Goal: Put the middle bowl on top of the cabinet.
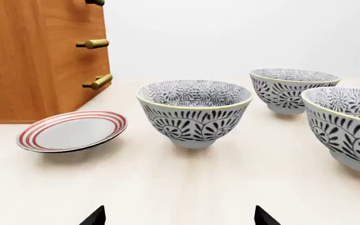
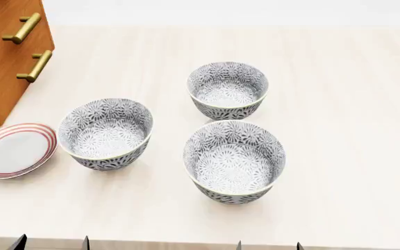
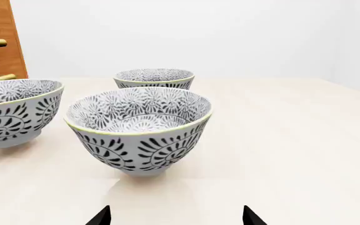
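patterned middle bowl (image 2: pixel 233 161) near wooden cabinet (image 2: pixel 5 57)

Bare simulated tabletop (image 2: pixel 339 104) scene with patterned bowls, plain white backdrop

Three patterned bowls (image 2: pixel 106 134) (image 2: pixel 228 89) (image 2: pixel 235 160) counted on the table (image 2: pixel 353 104). One red-striped plate (image 2: pixel 14 150) and one cabinet (image 2: pixel 2 62), two brass handles (image 2: pixel 22 27) (image 2: pixel 36 65) visible from the head view.
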Robot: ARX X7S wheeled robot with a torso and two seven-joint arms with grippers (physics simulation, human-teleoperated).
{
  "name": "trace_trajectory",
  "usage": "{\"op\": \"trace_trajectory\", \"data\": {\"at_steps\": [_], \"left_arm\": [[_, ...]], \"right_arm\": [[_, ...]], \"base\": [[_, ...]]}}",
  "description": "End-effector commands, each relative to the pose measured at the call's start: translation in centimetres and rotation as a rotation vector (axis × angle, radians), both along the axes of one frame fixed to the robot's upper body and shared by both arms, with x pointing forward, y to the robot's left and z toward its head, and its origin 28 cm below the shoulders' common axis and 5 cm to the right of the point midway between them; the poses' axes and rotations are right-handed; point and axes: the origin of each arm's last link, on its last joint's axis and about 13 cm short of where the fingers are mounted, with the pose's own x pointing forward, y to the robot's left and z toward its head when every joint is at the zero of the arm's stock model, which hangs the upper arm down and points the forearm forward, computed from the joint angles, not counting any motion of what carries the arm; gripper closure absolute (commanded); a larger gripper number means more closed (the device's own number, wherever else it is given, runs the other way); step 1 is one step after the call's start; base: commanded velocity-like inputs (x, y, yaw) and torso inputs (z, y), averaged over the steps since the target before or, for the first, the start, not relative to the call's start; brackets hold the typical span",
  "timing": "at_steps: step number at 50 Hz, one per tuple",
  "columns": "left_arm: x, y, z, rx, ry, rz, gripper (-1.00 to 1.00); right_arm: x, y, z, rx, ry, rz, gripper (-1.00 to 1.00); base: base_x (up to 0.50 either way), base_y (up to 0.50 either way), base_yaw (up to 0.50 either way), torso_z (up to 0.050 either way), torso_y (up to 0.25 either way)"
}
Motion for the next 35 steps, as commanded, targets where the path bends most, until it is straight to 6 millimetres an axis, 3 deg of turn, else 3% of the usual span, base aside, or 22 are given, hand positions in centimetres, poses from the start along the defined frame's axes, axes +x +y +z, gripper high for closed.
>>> {"op": "trace_trajectory", "data": {"at_steps": [1, 12, 13, 14, 27, 35], "left_arm": [[-0.1, 0.0, 0.0, 0.000, 0.000, 0.000, -1.00], [0.2, -0.1, 0.1, 0.005, 0.017, -0.029, -1.00], [22.5, 3.0, 31.2, -1.401, 0.459, 0.640, -1.00], [0.3, -0.2, 0.2, -0.032, 0.028, -0.020, -1.00], [0.0, 0.0, 0.1, -0.023, 0.042, -0.016, -1.00], [-0.2, -0.1, 0.6, -0.011, 0.044, -0.009, -1.00]], "right_arm": [[-0.1, 0.1, 0.0, -0.014, -0.001, 0.000, -1.00], [0.2, -0.1, 0.7, 0.013, -0.002, -0.014, -1.00], [10.4, -10.7, 21.8, 1.217, -0.423, -0.693, -1.00], [0.2, -0.1, 0.7, 0.014, -0.002, -0.013, -1.00], [-0.2, 0.2, 1.0, 0.012, -0.013, -0.028, -1.00], [-3.0, -2.0, 5.5, 0.070, -0.170, -0.183, -1.00]], "base": [[0.00, 0.00, 0.00, 0.000, 0.000], [0.00, 0.00, 0.00, 0.000, 0.000], [0.00, 0.00, 0.00, 0.000, 0.000], [0.00, 0.00, 0.00, 0.000, 0.000], [0.00, 0.00, 0.00, 0.000, 0.000], [0.00, 0.00, 0.00, 0.000, 0.000]]}}
